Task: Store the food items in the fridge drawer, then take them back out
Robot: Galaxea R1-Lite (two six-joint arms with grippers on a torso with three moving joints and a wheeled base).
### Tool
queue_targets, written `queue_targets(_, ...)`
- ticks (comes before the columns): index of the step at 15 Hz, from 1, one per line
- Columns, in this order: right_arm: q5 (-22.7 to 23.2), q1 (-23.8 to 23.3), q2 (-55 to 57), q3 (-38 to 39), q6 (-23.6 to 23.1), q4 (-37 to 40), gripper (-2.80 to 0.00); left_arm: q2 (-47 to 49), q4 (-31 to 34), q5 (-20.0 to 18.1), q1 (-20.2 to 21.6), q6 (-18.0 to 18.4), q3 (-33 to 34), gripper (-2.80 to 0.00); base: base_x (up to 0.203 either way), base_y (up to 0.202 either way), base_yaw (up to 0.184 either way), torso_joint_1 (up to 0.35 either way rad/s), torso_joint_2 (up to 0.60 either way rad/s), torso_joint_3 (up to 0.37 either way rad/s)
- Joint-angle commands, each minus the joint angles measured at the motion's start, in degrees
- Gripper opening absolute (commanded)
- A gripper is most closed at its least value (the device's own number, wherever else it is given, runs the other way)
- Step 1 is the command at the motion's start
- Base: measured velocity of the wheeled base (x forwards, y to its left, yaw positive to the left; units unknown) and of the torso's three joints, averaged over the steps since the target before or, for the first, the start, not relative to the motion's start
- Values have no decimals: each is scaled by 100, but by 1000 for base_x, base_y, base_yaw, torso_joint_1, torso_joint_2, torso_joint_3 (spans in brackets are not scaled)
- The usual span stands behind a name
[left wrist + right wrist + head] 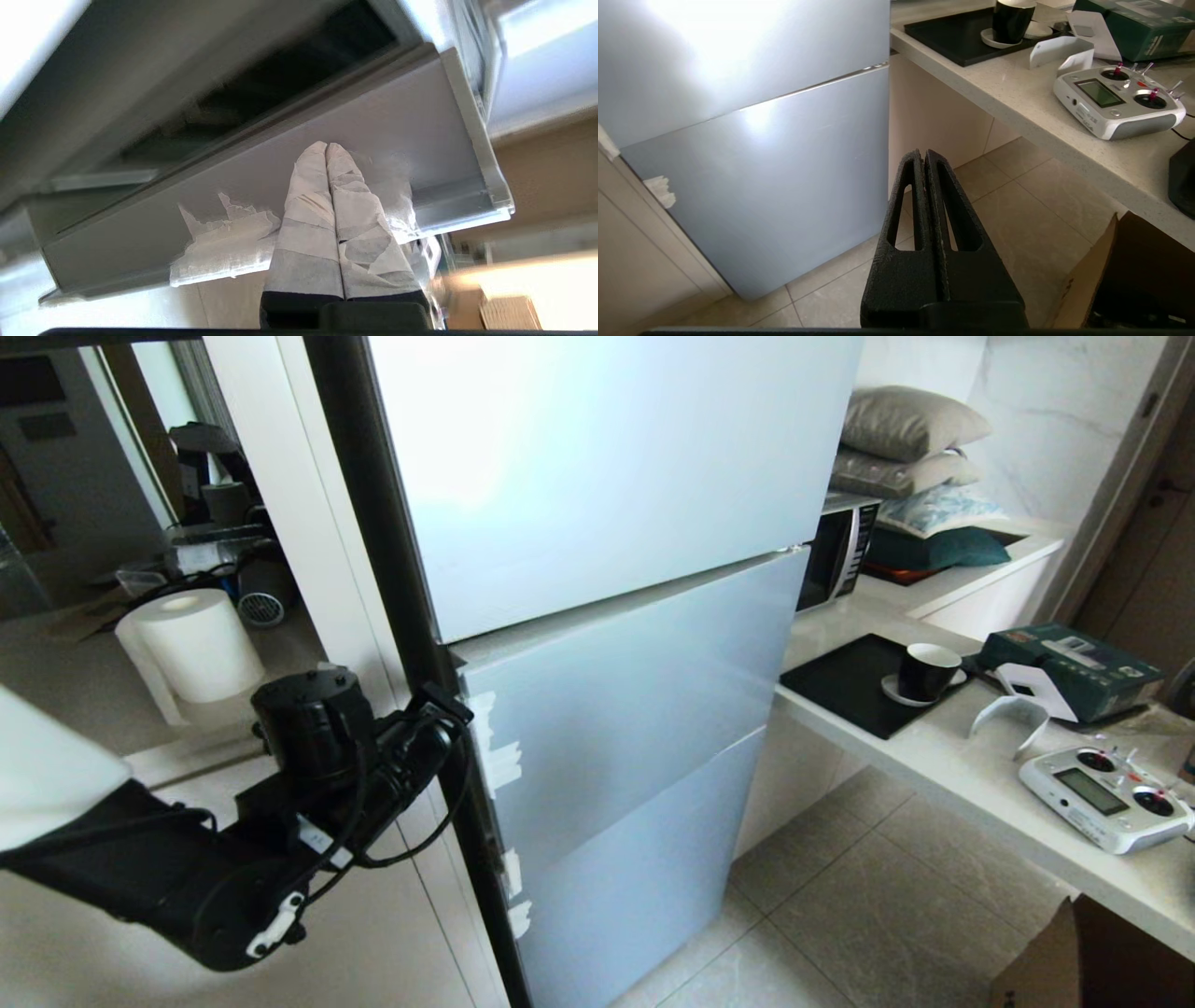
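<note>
Three stacked door panels make up the fridge (616, 616) front, and in the head view all of them look shut or nearly so — no food items and no clear drawer can be seen in any view, so where they lie cannot be told from here. Judging by that, the task is at its very start: the storing has not begun and the taking out is further off still.

The left gripper (327, 147), its fingers wrapped in white tape and pressed together with nothing between them, has its tips against the grey edge of a door panel (261, 196) at the fridge's left side. In the left wrist view a dark gap shows beyond that edge, so the panel seems to stand slightly ajar; torn scraps of white tape (224, 242) cling to its rim. The left arm (308, 803) reaches in from the lower left of the head view toward that same edge.

Parked low, the right gripper (924, 156) is clenched and empty, pointing at the floor tiles (1017, 205) in front of the fridge, beside the counter (971, 98) — it does no work at present.

What remains, as I judge it: pull the door open, reach the lower drawer, load the food, then take it out again.
</note>
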Motion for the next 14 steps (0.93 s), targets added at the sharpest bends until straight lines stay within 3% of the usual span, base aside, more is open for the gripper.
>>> queue_targets(1,-3,4,-1,0,-5,0,-280,-440,-105,2,-316,-46,436,-280,0,0,0,0,0,0)
queue_targets(5,5,4,-1,0,-5,0,-280,-1547,-123,-93,-1483,-363,981,-280,0,0,0,0,0,0)
queue_targets(7,-1,4,-1,0,-5,0,-280,-2381,-116,-566,-1792,-460,1684,-280,0,0,0,0,0,0)
queue_targets(10,5,4,-1,0,-5,0,-280,-3855,58,-1234,-1912,-372,2553,-280,0,0,0,0,0,0)
queue_targets(12,-3,4,-1,0,-5,0,-280,-4782,737,-1335,-1868,179,2544,-280,0,0,0,0,0,0)
queue_targets(14,-3,4,-1,0,-9,0,-280,-5535,2414,-1282,-1626,1351,1740,-280,0,0,0,0,0,0)
